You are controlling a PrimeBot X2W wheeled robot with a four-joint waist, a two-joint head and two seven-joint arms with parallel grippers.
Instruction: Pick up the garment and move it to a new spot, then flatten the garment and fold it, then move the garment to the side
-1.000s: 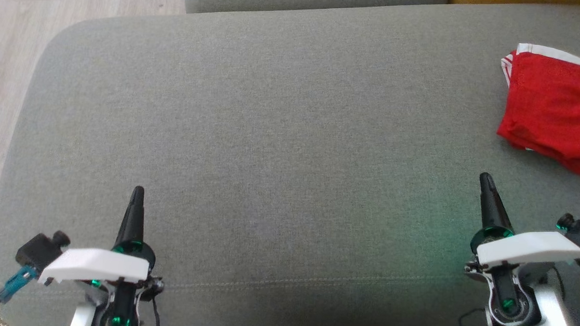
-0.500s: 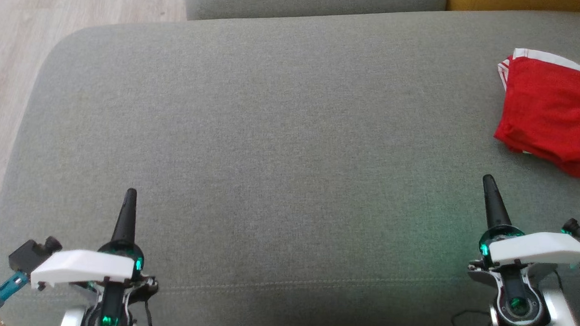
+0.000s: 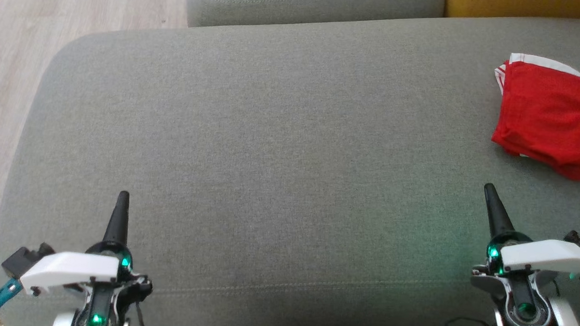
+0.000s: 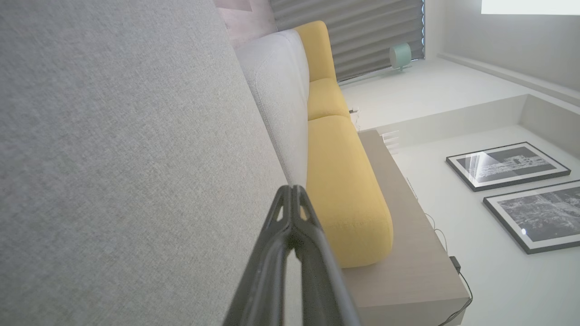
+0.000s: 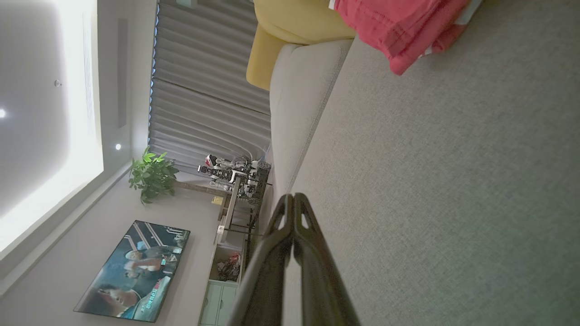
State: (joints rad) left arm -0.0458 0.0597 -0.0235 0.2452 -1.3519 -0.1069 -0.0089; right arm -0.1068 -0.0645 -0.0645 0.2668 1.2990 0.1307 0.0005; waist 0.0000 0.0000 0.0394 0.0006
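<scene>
The garment (image 3: 549, 116) is a folded red piece with white trim, lying at the far right of the grey sofa cushion (image 3: 271, 157); its right part is cut off by the frame edge. In the right wrist view the garment (image 5: 398, 22) lies at the top, well ahead of the fingers. My right gripper (image 3: 488, 188) is shut with nothing in it, a short way in front of the garment. My left gripper (image 3: 123, 195) is shut and holds nothing, low at the left over bare cushion. Both wrist views show the fingertips pressed together, left (image 4: 293, 189) and right (image 5: 292, 197).
Wooden floor (image 3: 14, 37) lies beyond the cushion's left edge. A grey backrest (image 3: 315, 4) and a yellow cushion (image 3: 517, 6) border the far side. The left wrist view shows yellow cushions (image 4: 344, 181) and a low wooden unit (image 4: 403, 253).
The head view has shifted a little. Both grippers sit slightly lower in the picture, still shut. The garment has kept its place on the cushion.
</scene>
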